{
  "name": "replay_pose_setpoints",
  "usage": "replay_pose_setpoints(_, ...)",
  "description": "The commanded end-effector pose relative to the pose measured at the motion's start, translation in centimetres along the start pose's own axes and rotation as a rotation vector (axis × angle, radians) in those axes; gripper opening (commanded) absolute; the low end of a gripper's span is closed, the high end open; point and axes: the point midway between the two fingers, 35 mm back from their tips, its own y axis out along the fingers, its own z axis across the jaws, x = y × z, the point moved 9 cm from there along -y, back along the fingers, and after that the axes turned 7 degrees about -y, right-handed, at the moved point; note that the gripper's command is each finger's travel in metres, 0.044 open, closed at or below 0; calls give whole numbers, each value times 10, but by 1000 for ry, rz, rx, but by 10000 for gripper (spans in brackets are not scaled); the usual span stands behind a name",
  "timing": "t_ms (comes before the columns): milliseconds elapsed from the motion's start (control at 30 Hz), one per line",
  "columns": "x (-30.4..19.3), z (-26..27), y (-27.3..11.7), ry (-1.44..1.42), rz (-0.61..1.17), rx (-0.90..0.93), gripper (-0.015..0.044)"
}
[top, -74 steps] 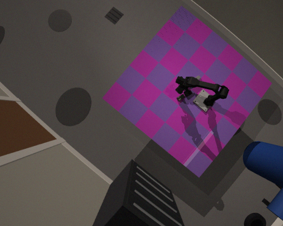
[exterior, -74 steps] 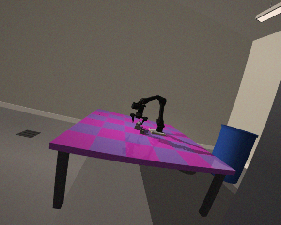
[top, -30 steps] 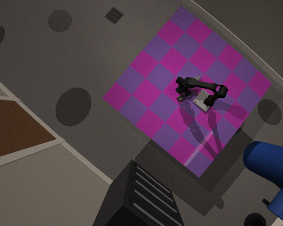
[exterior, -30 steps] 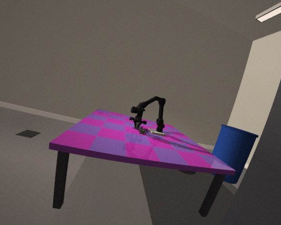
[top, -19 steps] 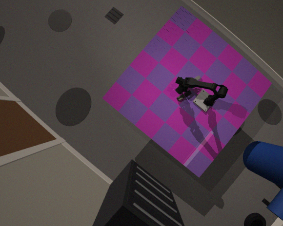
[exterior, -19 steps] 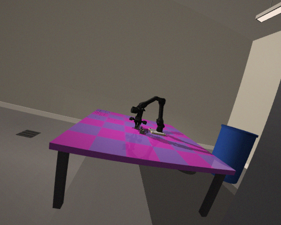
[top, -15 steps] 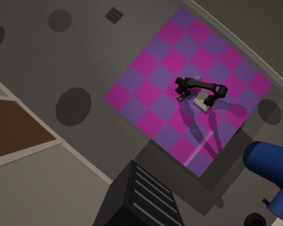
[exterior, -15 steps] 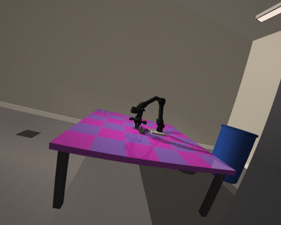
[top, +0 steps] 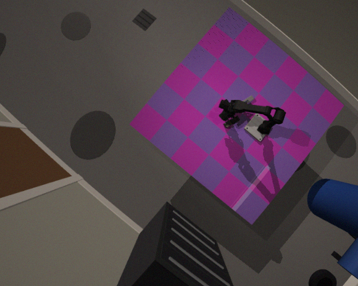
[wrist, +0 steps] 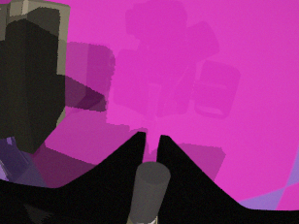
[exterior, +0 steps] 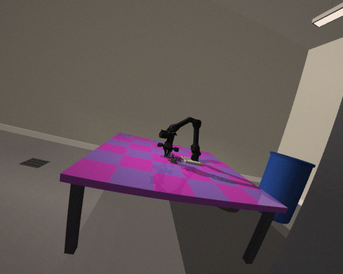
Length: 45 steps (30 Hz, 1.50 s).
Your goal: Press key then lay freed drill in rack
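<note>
Wrist view: tool (wrist: pixel 150 140) closed on the drill (wrist: pixel 152 190) (grey shaft between the dark fingers).
Drill: upright under the tool, above the checkered counter (wrist: pixel 245 40).
Rack: dark block with pale rim (wrist: pixel 32 72), left of the tool, apart from it.

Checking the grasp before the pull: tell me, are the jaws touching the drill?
Touching. The wrist view shows both dark jaws closed against the grey drill, no gap either side.

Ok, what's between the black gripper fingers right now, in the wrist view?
A grey cylindrical drill with a beige collar stands between the black fingers, and the gripper is shut on it. Its lower end is hidden behind the fingers; pink and purple table top and the dark block show beyond.
</note>
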Motion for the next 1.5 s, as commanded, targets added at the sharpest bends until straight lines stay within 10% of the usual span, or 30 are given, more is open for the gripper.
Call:
replay_pose_setpoints(0, 5, -1, -1, 4, 0, 0, 0)
replay_pose_setpoints(333, 20, -3, -2, 4, -2, 0, 0)
replay_pose_setpoints(900, 12, -2, 0, 4, -1, 0, 440)
replay_pose_setpoints(1467, 4, -2, 2, 4, 0, 0, 440)
